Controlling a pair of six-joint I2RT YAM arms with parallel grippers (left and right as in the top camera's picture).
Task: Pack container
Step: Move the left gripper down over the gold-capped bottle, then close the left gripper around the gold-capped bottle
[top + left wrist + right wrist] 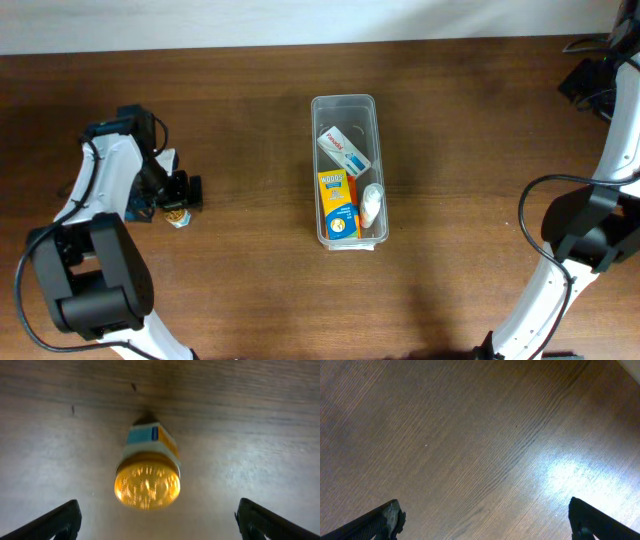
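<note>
The clear plastic container (345, 101) stands lengthwise at the table's middle. It holds a white and red box (343, 150), an orange and blue box (338, 203) and a small white bottle (371, 205). A small bottle with a yellow cap (178, 216) stands on the table at the left. In the left wrist view this bottle (148, 472) stands with its cap toward the camera. My left gripper (159, 522) is open and empty just short of it, and shows in the overhead view (180, 192). My right gripper (487, 520) is open and empty over bare wood.
The right arm (590, 225) stands at the table's right edge, with dark cables (590, 75) at the back right corner. The left arm's base (95, 285) is at the front left. A white wall runs along the table's far edge.
</note>
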